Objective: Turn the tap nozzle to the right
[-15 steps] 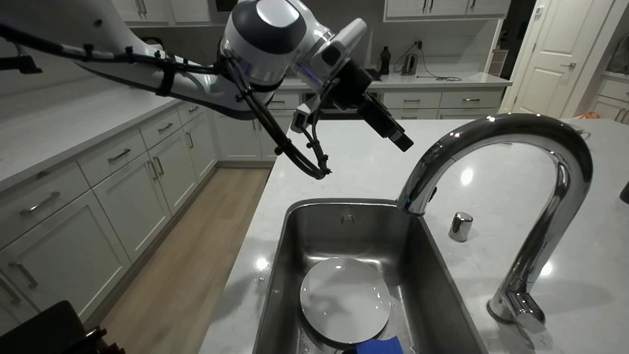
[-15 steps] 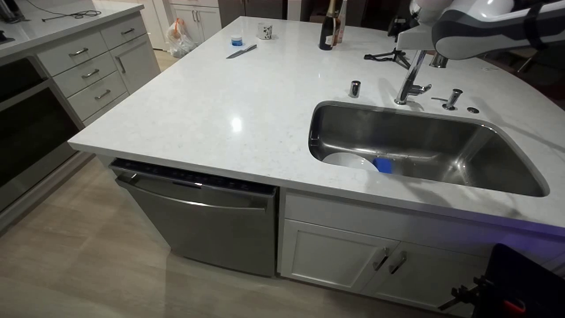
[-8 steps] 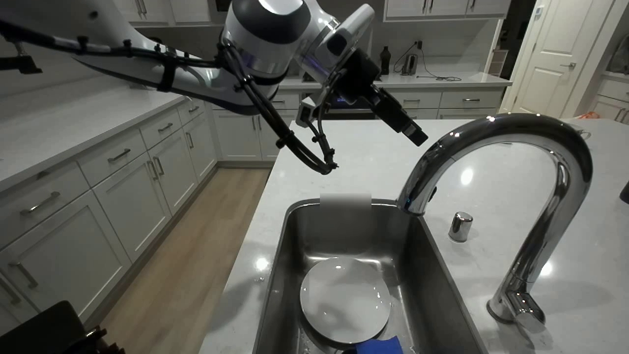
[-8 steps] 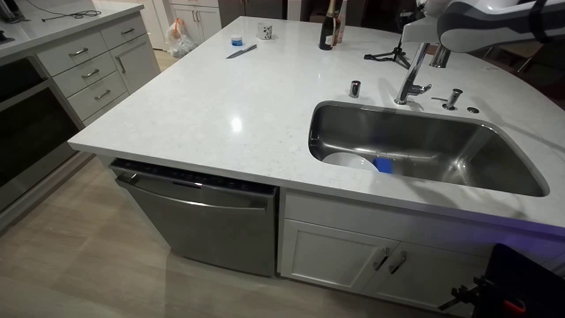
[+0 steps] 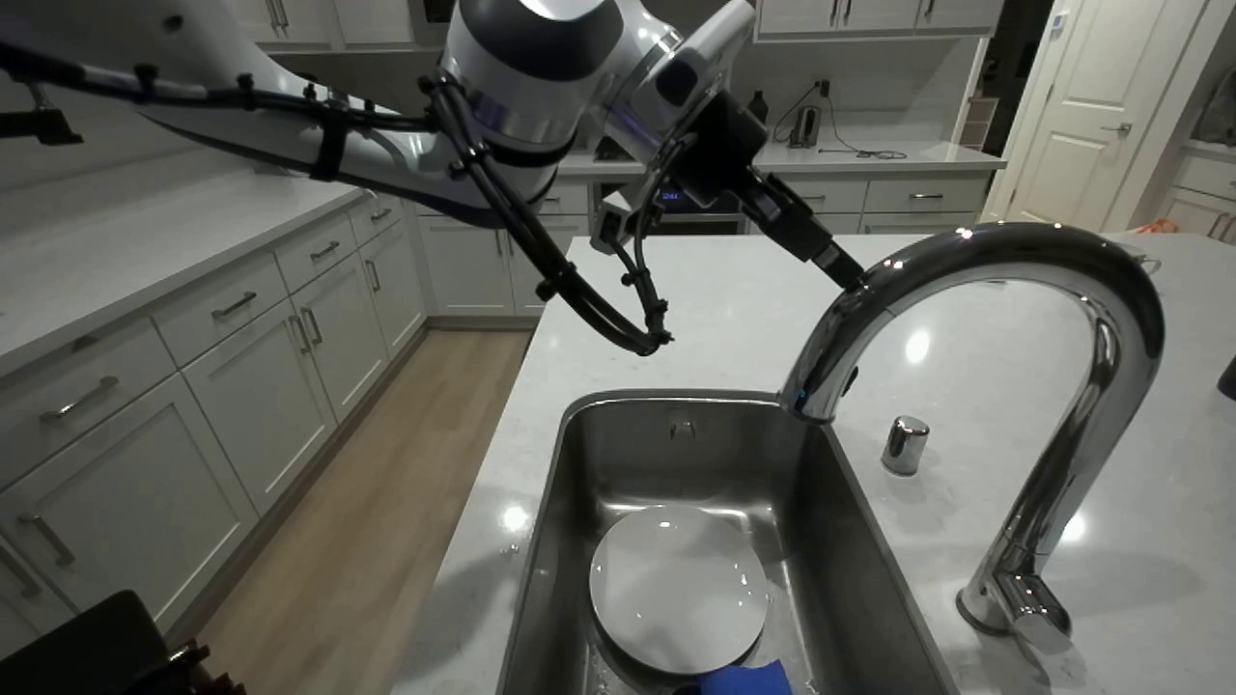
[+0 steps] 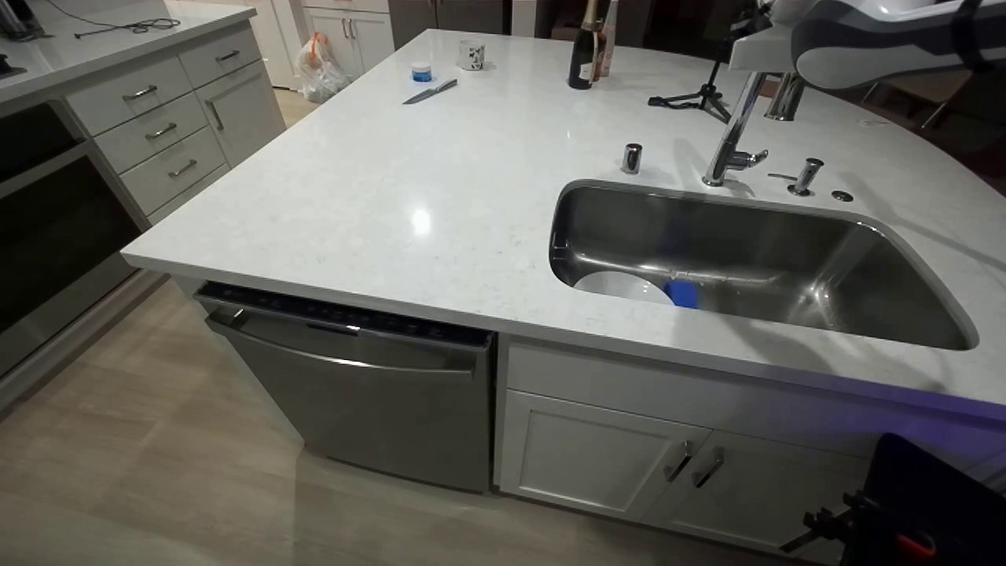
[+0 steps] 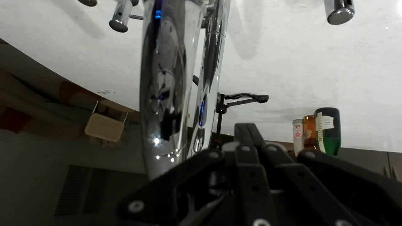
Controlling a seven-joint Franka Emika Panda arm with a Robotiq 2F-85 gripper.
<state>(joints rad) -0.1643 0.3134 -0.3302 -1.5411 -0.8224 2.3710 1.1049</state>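
Lower than the gripper (image 7: pixel 247 133), a sink (image 5: pixel 618 449) is set into the counter (image 5: pixel 724 328), w/ a plate (image 5: pixel 676 589) & blue item (image 5: pixel 748 681) held inside. Also lower, a small chrome cap (image 5: pixel 906 445) is stood on the counter. Farther out from the fingertips, in the wrist view, a tripod (image 7: pixel 221 108) is partly hidden behind the tap nozzle (image 7: pixel 165 88), & bottles (image 7: pixel 328 131) are grouped well apart. Sink is formed of satiny grey metal w/ rounded corners; counter is pale, glossy, faintly mottled; plate is wht, round, shiny; bottles are glass-like, incl. a dk one w/ green. Gripper is clenched, fingers pressed tog. Nozzle is placed right by the fingertips; whether it's touched can't be told. It's shaped as a thick, high-arched chrome tube, mirror-smooth, streaked w/ reflections, mouth pointed down, round base set on the counter.
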